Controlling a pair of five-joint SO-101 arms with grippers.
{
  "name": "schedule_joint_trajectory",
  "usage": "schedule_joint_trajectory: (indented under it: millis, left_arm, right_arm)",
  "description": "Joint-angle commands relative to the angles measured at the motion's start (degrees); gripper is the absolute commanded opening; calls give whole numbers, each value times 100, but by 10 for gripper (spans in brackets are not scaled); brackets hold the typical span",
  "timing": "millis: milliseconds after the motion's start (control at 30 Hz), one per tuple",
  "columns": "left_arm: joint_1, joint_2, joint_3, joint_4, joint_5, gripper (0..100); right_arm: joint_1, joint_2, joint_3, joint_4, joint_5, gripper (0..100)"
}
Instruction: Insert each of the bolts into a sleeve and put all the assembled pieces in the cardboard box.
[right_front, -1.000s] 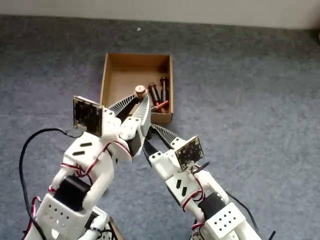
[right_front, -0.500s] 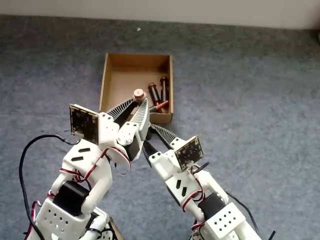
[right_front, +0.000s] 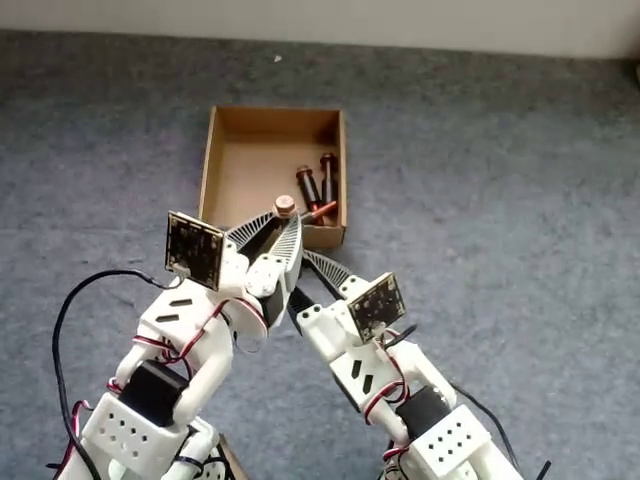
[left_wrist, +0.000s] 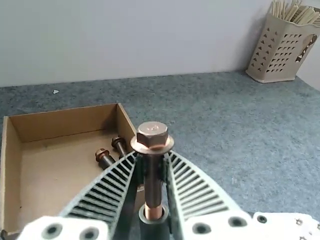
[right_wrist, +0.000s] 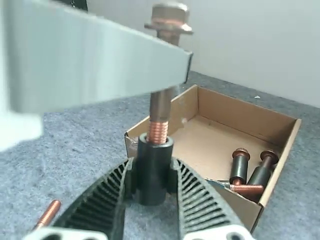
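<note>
Just beside the box (right_wrist: 248, 106), the left gripper (left_wrist: 151, 156) clamps a bolt (left_wrist: 152, 136), tip in the sleeve (right_wrist: 152, 175) that the right gripper (right_wrist: 151, 162) grips. Next, I reckon, it needs pushing home.

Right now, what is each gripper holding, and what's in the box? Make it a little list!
Left gripper: shut on the bolt, just below its head
Right gripper: shut on the black sleeve
Fit: the bolt's threaded end sits in the sleeve's mouth, with the head high above
Cardboard box: two assembled pieces and a bare bolt inside
Carpet: one loose bolt
</note>
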Motion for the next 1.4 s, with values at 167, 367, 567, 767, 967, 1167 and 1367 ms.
schedule_joint_trajectory:
  millis: [167, 367, 567, 767, 967, 1167, 1367]
  left_arm:
    - [-127, -127, -303, 677, -185, 215]
    - [-268, -127, -1288, 1873, -202, 224]
    - [-1525, -127, -1604, 2426, -185, 224]
    - [-2695, -127, -1279, 2804, -185, 224]
    - [-4409, -127, -796, 2892, -176, 224]
    - [-4971, -127, 286, 2356, -158, 224]
    - [-5270, -127, 716, 1758, -149, 224]
  right_arm:
    - [31, -101, 541, -31, 18, 5]
    - [374, -66, 541, 22, 9, 5]
    - [919, -48, -620, 2079, -475, 5]
    - [1007, 848, -2053, 2738, -589, 5]
    - [1007, 3125, -3486, 2308, -589, 5]
    - [1033, 5376, -4989, 936, -589, 5]
    - [1147, 7363, -6721, 541, -299, 5]
